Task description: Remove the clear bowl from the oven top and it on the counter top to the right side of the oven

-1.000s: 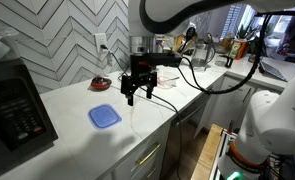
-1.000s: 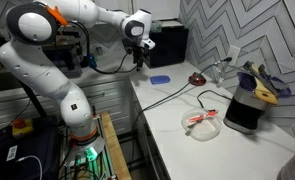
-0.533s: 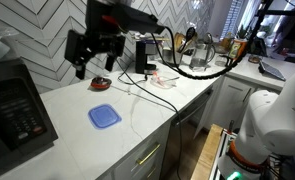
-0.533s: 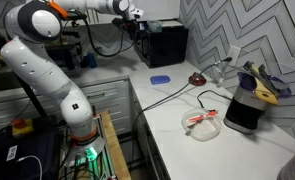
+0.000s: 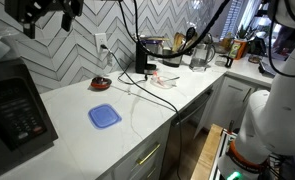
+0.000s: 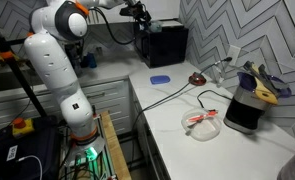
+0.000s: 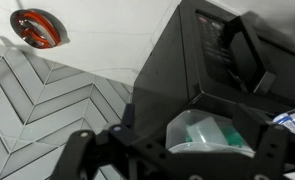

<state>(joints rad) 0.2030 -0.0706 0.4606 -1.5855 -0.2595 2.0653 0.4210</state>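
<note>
Claw (image 7: 177,155): spread wide, holding nothing — two dark fingers (image 7: 82,150) at either side of the wrist view's lower edge; raised above the oven's end of the counter in both exterior views.
Bowl (image 7: 209,135): clear, with a greenish patch showing through; on top of the oven, framed between the spread fingers in the wrist view; contact with them impossible to tell.
Oven (image 7: 177,70): big black box, keypad (image 7: 225,60) on its front; standing at one end of the counter.
Counter (image 7: 107,25): white and smooth, running long beside the oven.
Blue lid (image 5: 104,116): flat and square, on the counter near the oven but apart from it.
Red dish (image 7: 37,28): small, on the counter close to the wall — beyond the blue lid.
Wall (image 7: 47,100): pale herringbone tile behind the counter.
</note>
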